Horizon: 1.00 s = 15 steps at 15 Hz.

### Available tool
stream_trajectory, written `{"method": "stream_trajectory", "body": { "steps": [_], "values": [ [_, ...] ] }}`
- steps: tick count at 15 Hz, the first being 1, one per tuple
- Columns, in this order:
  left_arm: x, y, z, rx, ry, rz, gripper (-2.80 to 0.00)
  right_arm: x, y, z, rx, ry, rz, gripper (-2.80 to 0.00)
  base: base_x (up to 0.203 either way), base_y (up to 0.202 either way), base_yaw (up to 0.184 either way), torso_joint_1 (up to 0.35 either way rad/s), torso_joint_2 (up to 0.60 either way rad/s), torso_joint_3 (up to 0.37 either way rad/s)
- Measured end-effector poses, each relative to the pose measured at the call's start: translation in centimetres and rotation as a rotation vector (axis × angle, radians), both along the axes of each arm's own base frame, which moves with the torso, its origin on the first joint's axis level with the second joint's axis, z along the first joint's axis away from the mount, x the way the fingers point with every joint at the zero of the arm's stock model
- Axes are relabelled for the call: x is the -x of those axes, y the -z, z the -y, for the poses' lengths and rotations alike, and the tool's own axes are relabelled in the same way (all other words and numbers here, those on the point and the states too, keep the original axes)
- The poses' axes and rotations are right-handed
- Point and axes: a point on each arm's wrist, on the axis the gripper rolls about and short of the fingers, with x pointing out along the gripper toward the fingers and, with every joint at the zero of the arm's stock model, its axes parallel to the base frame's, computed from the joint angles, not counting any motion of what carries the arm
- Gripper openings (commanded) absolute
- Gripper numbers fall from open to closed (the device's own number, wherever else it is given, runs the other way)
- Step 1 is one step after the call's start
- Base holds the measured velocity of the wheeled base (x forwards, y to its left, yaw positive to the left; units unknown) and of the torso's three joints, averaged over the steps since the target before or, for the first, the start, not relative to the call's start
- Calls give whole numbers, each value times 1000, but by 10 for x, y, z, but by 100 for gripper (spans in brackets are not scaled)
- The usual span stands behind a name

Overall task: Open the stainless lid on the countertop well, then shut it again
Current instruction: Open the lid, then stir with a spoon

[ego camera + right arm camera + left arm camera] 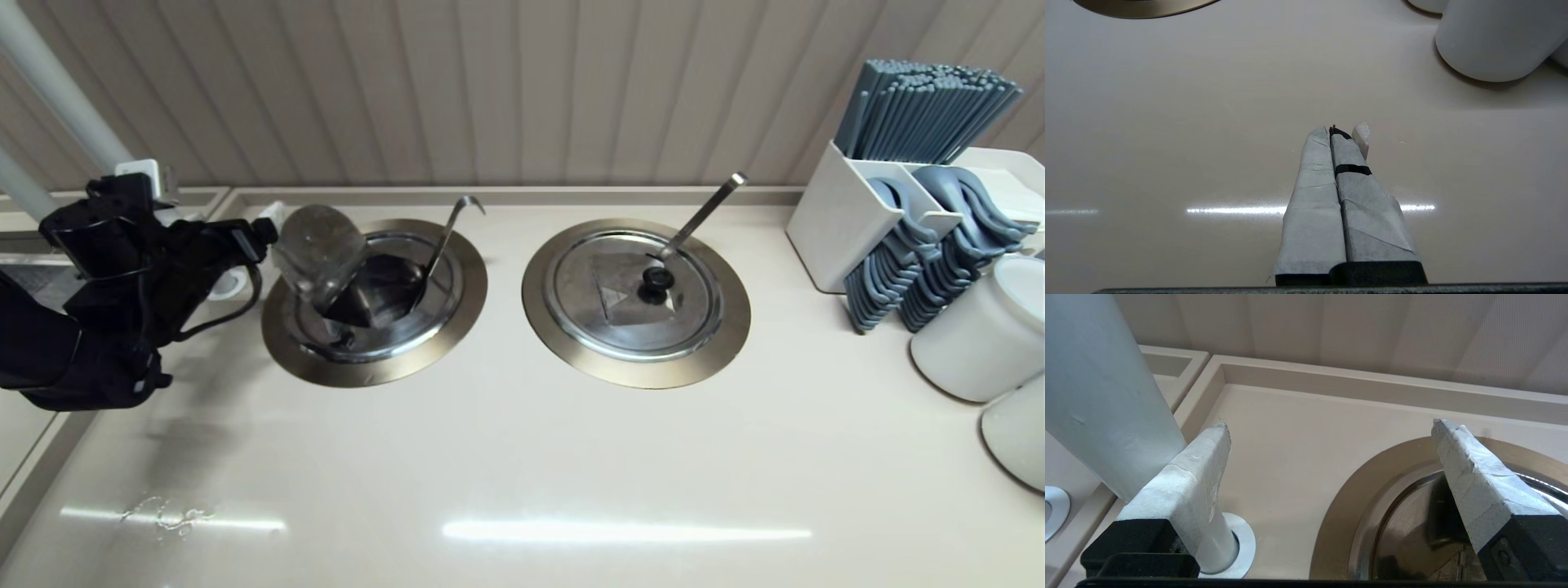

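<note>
Your left gripper is released, fingers spread wide with nothing between them, as the left wrist view shows over bare countertop. It hovers at the left edge of the countertop well, the left one of the two, with the black arm reaching in from the far-left side, forearm low and wrist turned toward the well.

The stainless lid sits in that well. Its left part, the flap, appears tilted up and shiny, with a dark wedge beside it and the hooked ladle handle rising at the far side. That suggests you're at the turn of the task: opened, not yet closed. Next you need to get a finger behind the raised flap and ease it down flat, keeping clear of the ladle.

Your right gripper is clenched empty over bare countertop on the right, near the white cups.
</note>
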Motion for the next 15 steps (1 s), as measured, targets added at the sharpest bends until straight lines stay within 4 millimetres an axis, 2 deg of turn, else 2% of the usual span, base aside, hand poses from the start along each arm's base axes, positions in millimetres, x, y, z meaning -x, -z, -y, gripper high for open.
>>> {"method": "stream_trajectory", "body": {
  "steps": [5, 8, 11, 13, 15],
  "values": [
    [6, -11, -1, -1, -13, 40, 0, 0, 0, 0, 0, 0, 0, -280, 0, 0, 0, 0, 0, 0],
    [13, -19, 2, 69, 8, 25, 0, 0, 0, 0, 0, 0, 0, -280, 0, 0, 0, 0, 0, 0],
    [32, -22, 34, 145, 155, -91, 0, 0, 0, 0, 0, 0, 0, -280, 0, 0, 0, 0, 0, 0],
    [49, -22, 70, 138, 355, -175, 0, 0, 0, 0, 0, 0, 0, -280, 0, 0, 0, 0, 0, 0],
    [65, -23, 101, 135, 477, -252, 0, 0, 0, 0, 0, 0, -1, -280, 0, 0, 0, 0, 0, 0]
  ]
}}
